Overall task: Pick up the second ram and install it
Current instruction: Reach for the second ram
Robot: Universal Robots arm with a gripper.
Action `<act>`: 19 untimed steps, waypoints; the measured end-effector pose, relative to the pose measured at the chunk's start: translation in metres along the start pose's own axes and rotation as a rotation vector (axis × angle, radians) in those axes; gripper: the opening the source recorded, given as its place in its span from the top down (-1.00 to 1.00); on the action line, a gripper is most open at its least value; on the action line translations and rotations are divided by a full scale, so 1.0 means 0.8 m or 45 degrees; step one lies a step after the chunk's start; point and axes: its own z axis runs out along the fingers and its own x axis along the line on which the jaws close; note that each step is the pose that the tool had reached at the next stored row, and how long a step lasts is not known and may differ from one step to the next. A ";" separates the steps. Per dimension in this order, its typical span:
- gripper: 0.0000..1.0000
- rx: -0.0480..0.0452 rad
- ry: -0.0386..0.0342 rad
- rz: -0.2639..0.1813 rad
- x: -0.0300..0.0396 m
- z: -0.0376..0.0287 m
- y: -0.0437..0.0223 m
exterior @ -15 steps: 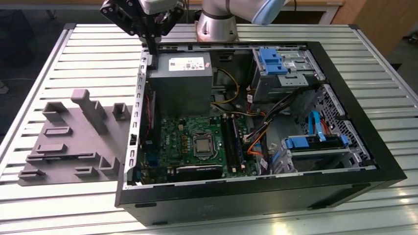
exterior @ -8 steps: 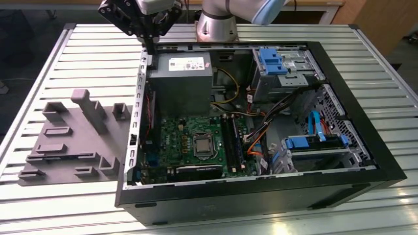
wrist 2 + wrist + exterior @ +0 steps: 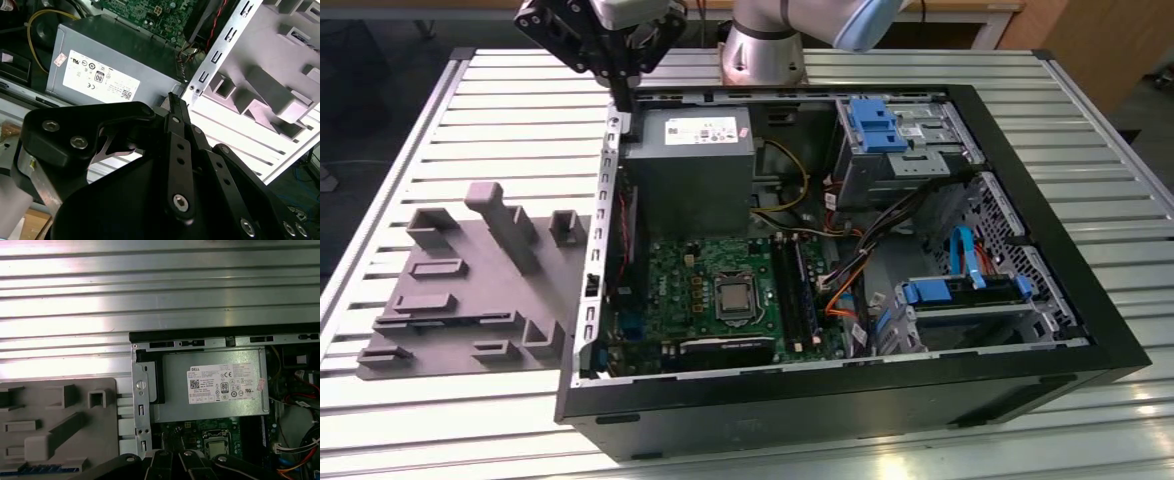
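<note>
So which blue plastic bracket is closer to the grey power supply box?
The upper blue plastic bracket, level with the grey power supply box in the exterior view; the lower blue bracket sits level with the green motherboard.

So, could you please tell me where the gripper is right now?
In the exterior view the gripper hangs at the far corner of the computer case on the exterior view's left, beside the grey power supply.

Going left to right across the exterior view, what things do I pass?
grey holder block → green motherboard → blue drive bracket
</note>
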 end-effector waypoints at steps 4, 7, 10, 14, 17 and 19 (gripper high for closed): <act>0.79 0.000 -0.0003 0.000 0.0024 -0.0001 -0.0001; 0.79 0.000 -0.0003 0.000 0.0040 -0.0001 -0.0003; 0.79 0.000 -0.0004 0.000 0.0055 -0.0002 -0.0004; 0.79 0.000 -0.0007 0.000 0.0077 -0.0003 -0.0006; 0.79 0.000 -0.0007 0.000 0.0093 -0.0003 -0.0007; 0.79 0.000 -0.0007 0.000 0.0100 -0.0004 -0.0007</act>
